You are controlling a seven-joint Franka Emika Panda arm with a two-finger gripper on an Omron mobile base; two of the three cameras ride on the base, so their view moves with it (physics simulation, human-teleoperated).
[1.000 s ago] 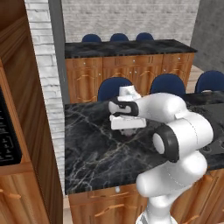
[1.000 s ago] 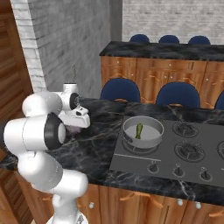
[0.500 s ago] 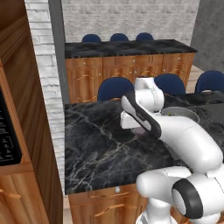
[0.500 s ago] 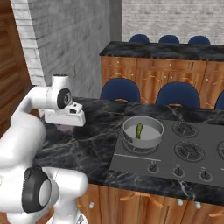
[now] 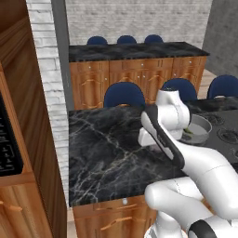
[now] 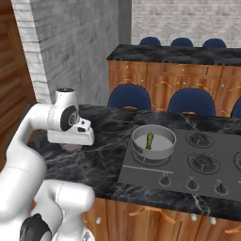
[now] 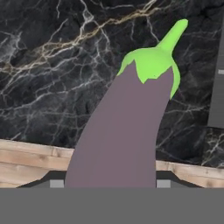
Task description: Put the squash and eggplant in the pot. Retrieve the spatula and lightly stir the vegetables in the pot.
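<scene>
On the left of the right base view you see the gripper hanging under the white hand, above the dark marble counter. A small purple piece of the eggplant shows just below the hand, so you can see that it is off the counter surface or very close above it; which of these two I cannot tell from this view. In the hand view, the eggplant stands between the two finger tips, with its green stem cap pointing away from the camera, and the marble counter lies behind it with a strip of wood at the lower edge. The jaws are clenched on the eggplant, one on each side of its purple body.

Moving to the right in the right base view, you find the pot on the near left burner of the stove. The squash lies inside the pot, a thin green stick. The pot is well apart from the gripper.

In the left base view, the pot shows at the right, partly behind the arm.
</scene>
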